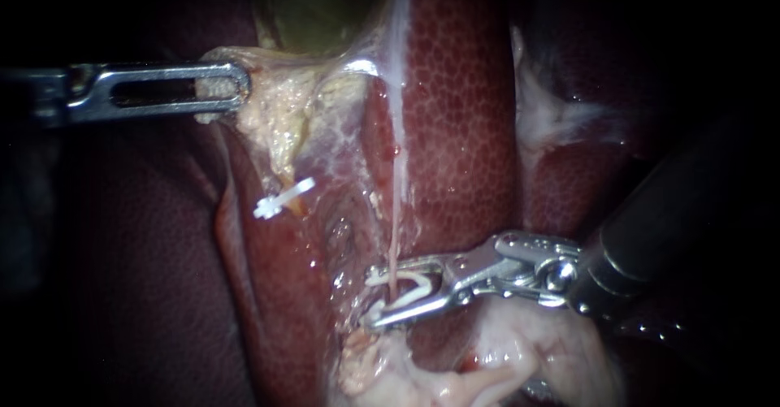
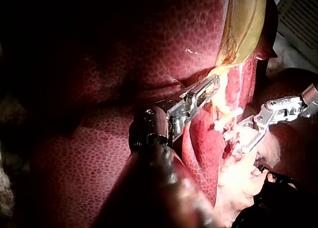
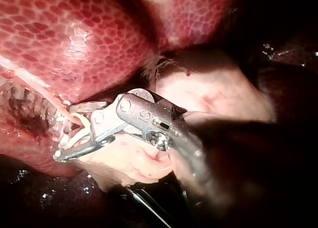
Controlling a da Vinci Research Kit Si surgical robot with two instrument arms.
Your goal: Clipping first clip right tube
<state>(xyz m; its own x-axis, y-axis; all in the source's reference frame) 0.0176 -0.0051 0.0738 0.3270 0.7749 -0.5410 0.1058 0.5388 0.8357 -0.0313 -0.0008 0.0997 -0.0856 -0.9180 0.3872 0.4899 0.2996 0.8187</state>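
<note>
Right instrument (image 1: 375, 297): comes in from the right, jaws spread in a narrow V at the foot of the dissected area. Both jaws bear on a white clip (image 1: 413, 275) seated between them, and the clip's arms stand apart. The right tube (image 1: 395, 228), a thin pink strand running down the liver (image 1: 463, 114), passes between the clip's arms and is touched by them. The right wrist view confirms this: the strand (image 3: 35, 84) enters the mouth of the clip (image 3: 82, 126).

Left instrument (image 1: 219, 90): comes in level from the left, jaws clenched on pale fatty tissue (image 1: 280, 119) just below the gallbladder (image 1: 325, 9). The left wrist view shows the same hold (image 2: 203, 91).

A second clip (image 1: 283, 197) sits fastened across the tissue between the two instruments, left of the strand and well apart from the loaded jaws. Pale tissue (image 1: 520, 350) lies under the right instrument's shaft.
</note>
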